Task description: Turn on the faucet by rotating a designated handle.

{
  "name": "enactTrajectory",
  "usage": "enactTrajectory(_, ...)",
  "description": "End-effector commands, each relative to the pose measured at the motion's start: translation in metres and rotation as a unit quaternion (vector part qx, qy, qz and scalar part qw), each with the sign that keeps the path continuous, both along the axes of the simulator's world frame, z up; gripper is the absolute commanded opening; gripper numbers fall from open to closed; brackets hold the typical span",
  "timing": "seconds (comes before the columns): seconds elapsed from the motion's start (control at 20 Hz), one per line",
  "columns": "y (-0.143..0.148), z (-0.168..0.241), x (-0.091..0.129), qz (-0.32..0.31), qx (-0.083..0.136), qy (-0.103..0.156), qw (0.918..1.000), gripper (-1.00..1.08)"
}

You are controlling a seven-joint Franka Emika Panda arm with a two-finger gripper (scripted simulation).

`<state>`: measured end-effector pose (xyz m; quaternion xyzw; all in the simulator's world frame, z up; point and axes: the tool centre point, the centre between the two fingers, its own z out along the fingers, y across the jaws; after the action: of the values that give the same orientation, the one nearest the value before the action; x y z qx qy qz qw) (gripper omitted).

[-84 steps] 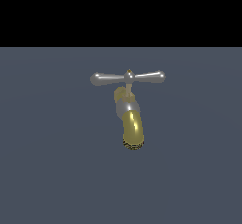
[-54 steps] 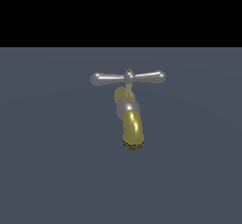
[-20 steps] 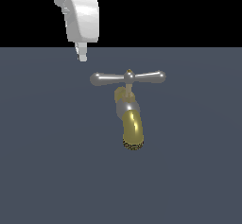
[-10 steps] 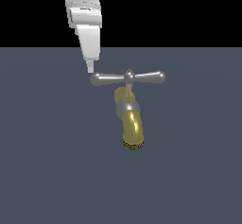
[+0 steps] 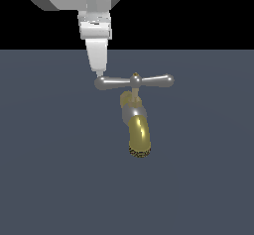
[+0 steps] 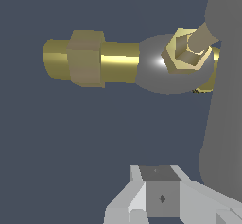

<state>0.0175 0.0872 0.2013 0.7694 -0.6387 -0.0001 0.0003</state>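
In the exterior view the gripper (image 5: 99,73) hangs tip-down at the knob on the exterior view's left end of the handle (image 5: 134,82); contact cannot be judged; its fingers overlap into one white shape, so whether they are parted or closed cannot be told; the faucet (image 5: 138,134) sits mid-scene, gold spout curving down; the arm's upper body is cut off by the frame; in the wrist view the handle (image 6: 224,90) is a blurred grey bar
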Motion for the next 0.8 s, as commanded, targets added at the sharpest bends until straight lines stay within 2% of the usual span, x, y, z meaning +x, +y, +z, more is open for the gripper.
enactTrajectory(0.0,-0.001,-0.002,0.003,-0.007,0.0,0.0,1.0,-1.0)
enactTrajectory(0.35,-0.002,-0.002,0.004,-0.009,0.0,0.0,1.0,-1.0)
enactTrajectory(0.75,-0.004,-0.003,-0.02,-0.009,0.0,0.0,1.0,-1.0)
